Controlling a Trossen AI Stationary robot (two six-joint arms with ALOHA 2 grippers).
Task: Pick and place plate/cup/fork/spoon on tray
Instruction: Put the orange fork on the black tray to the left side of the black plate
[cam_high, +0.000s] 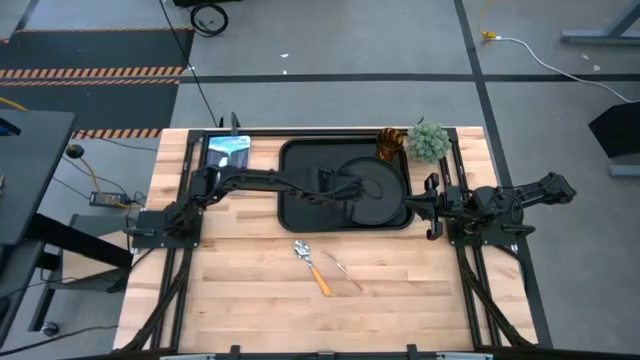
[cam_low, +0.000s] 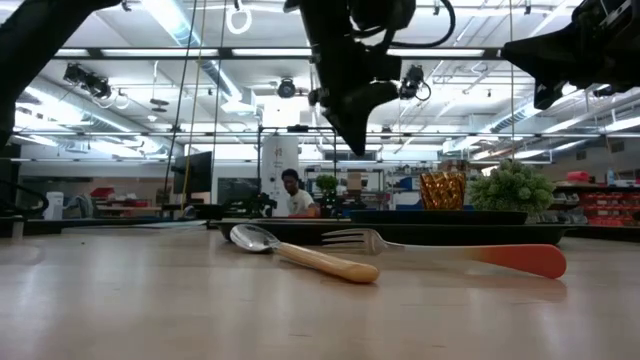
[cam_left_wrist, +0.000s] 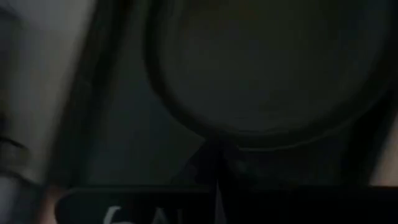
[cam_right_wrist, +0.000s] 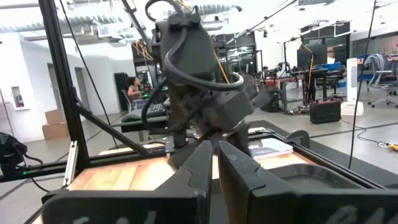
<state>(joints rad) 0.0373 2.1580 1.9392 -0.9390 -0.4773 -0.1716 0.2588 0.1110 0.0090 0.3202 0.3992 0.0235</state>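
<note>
The black tray (cam_high: 300, 160) lies at the table's far middle. The round black plate (cam_high: 385, 190) lies flat on its right half. The amber cup (cam_high: 388, 144) stands upright at the tray's far right corner and also shows in the low view (cam_low: 442, 190). The spoon (cam_high: 311, 266) and the fork (cam_high: 346, 271) lie flat on the wood in front of the tray. My left gripper (cam_high: 352, 183) is shut and hangs above the plate's left rim (cam_left_wrist: 205, 127), clear of it in the low view (cam_low: 355, 135). My right gripper (cam_right_wrist: 214, 155) is shut and empty at the table's right side.
A small green plant (cam_high: 428, 140) stands just right of the cup at the far right. A blue-white card (cam_high: 228, 152) lies left of the tray. Bare wood stretches along the near half of the table around the spoon and fork. A person sits in the room behind.
</note>
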